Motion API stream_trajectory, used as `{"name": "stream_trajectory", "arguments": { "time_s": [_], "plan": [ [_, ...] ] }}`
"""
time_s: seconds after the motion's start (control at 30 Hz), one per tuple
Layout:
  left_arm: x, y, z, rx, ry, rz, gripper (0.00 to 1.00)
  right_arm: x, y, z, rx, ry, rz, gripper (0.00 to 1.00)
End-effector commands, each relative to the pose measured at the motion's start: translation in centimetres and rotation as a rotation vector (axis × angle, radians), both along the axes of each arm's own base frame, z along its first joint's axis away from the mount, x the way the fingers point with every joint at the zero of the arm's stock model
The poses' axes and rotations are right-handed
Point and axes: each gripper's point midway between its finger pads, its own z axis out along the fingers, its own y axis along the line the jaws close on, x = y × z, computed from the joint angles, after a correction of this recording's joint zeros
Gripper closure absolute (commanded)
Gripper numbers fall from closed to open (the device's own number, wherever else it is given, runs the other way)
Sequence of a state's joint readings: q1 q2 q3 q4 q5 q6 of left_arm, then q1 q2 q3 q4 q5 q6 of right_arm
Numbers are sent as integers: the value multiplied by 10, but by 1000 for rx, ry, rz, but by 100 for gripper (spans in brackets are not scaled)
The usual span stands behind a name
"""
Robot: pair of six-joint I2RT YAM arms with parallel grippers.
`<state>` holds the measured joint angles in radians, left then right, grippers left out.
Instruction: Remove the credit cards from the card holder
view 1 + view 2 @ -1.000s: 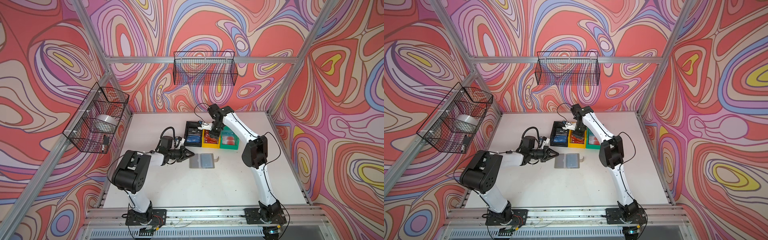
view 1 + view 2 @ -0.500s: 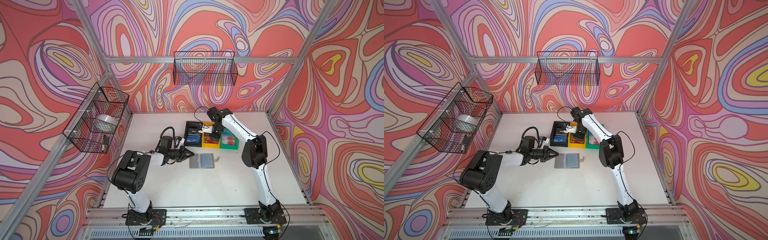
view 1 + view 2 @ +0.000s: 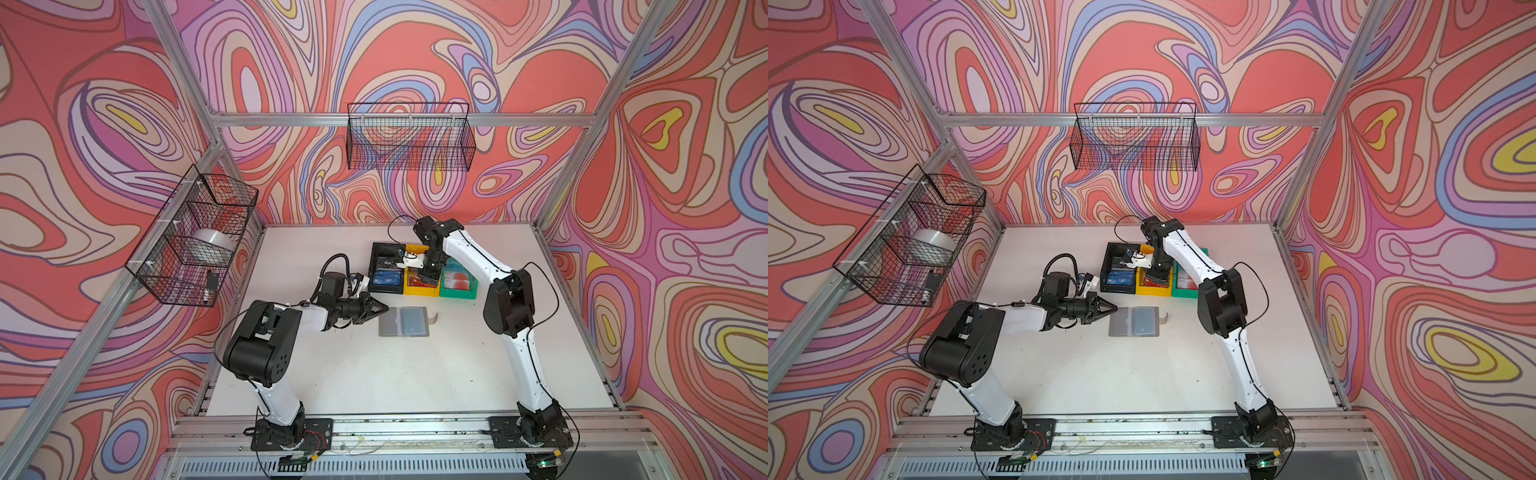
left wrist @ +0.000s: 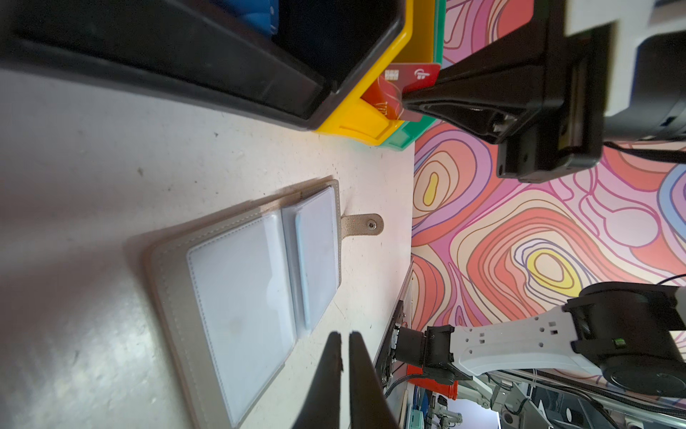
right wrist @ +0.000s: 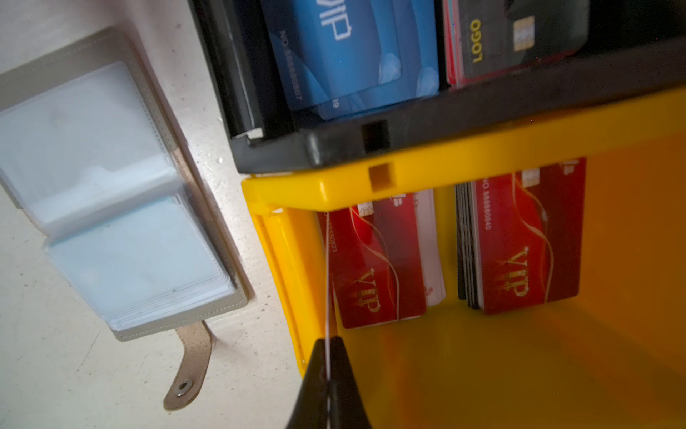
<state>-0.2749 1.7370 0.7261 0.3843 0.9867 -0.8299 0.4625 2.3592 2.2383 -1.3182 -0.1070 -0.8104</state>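
Most of the job looks done. Stacked red cards (image 5: 527,241) lie in the yellow plastic bin (image 5: 315,185) and blue cards (image 5: 334,55) in the black plastic bin (image 5: 464,122). The right pincer (image 5: 328,340) is clamped on a thin red credit card (image 4: 386,94), held edge-on over the yellow bin and not yet released. The flat grey book-like card holder (image 3: 403,321) lies open mid-table, just on the near side of the bins. One of its clear sleeves is tinted pale blue and may hold another card. The left pincer (image 3: 385,308), closed on nothing, hovers at the holder's left edge.
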Motion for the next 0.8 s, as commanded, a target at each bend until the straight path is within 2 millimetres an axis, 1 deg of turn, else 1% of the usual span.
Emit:
{"name": "stream_trajectory", "arguments": {
  "time_s": [0.0, 0.07, 0.23, 0.53, 0.67, 0.77],
  "plan": [
    [2, 2, -6, 12, 6, 1, 90, -3, 3, -11, -4, 26, -2, 90],
    [1, 3, -7, 13, 11, 1, 90, -1, 3, -13, -5, 21, -11, 86],
    [1, 3, -8, 17, 12, 2, 90, 2, 3, -15, -3, 7, -25, 79],
    [0, 3, -10, 18, 15, 1, 90, 12, 2, -18, -17, -36, -39, 75],
    [0, 3, -10, 18, 15, 2, 89, 25, 3, -16, -19, -93, -52, 73],
    [0, 3, -9, 17, 12, 2, 90, 36, 5, -10, -12, -147, -63, 71]
  ]
}}
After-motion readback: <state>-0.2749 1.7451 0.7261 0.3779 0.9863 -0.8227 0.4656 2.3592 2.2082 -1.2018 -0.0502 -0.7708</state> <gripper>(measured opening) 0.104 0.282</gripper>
